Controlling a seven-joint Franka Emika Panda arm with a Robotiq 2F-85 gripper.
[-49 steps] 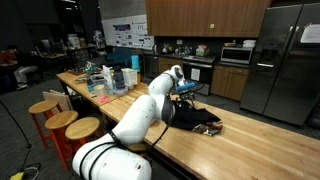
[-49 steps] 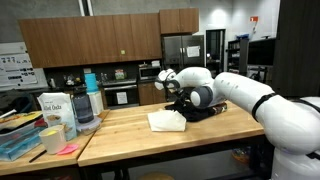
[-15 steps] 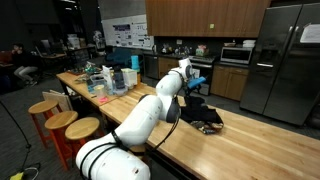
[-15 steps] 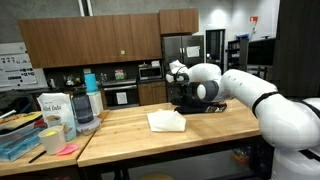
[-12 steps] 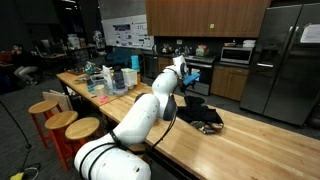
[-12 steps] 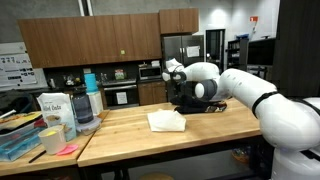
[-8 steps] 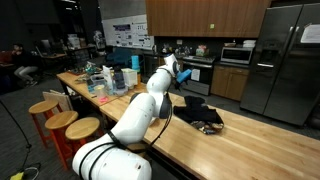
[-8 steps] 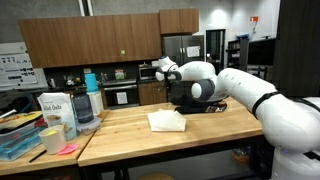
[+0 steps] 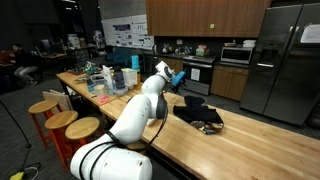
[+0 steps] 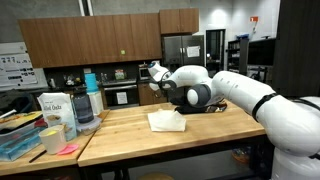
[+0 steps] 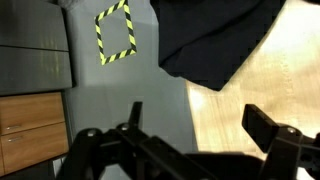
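The gripper (image 11: 198, 112) is hanging wide open and empty over the table (image 11: 275, 80) edge; the black cloth (image 11: 215, 40) is lying at one o'clock, and the floor (image 11: 120, 85) is showing at ten.

Arm (image 9: 128, 118): glossy white shell, rounded tubular links, bulbous joints, dark seams between segments. Gripper (image 11: 195, 125): matte black, two angular fingers (image 11: 268, 124), frame filling 4 to 8 o'clock in the wrist view.
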